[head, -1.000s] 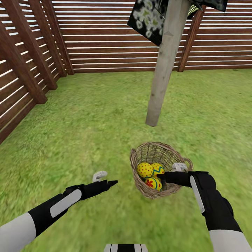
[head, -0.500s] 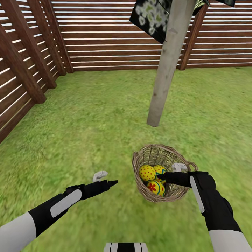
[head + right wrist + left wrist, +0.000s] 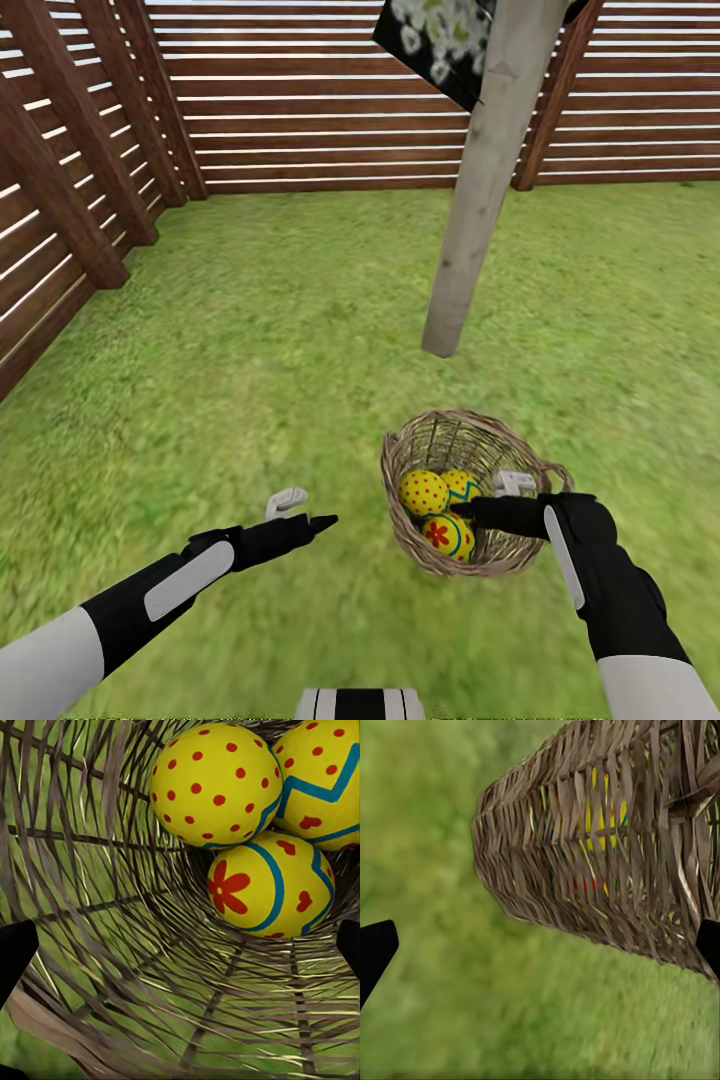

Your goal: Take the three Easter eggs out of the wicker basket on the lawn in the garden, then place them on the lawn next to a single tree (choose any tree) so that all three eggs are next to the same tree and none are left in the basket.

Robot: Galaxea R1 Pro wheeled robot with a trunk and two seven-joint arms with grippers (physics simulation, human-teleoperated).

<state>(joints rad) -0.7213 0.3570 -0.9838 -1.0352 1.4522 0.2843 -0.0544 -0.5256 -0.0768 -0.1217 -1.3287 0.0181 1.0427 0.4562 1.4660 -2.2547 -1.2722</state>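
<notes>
**A:** Though parked at the mouth of the wicker basket point(image 3: 440, 425), grips nothing. Right gripper point(image 3: 487, 495): jaws spread wide, empty, aimed at the eggs inside.

**B:** And the left gripper point(image 3: 308, 510)?

**A:** Also wide open and empty, hovering over the lawn point(image 3: 250, 330) beside the basket, apart from it.

**B:** Where do the eggs sit?

**A:** All three inside, packed together and touching: dotted egg point(image 3: 214, 784), flower egg point(image 3: 266, 881) nearest the jaws, zigzag egg point(image 3: 322, 772) behind. Basket upright, mouth facing up, on the grass near the foot of the tree point(image 3: 480, 190).

**B:** Any risks from here?

**A:** Probably slip. Smooth, hard, rounded shells, so an off-centre pinch could squirt an egg sideways into its neighbours. Could also snag a finger in the open weave, or shove the light basket over and roll the eggs out across the grass.

**B:** And the materials?

**A:** Brown wicker, springy-looking, see-through, tapered like a bucket. Glossy yellow eggs with red and blue paint. Patchy soft grass. Pale, bare, straight trunk. Slatted brown fence point(image 3: 300, 100) behind.
</notes>
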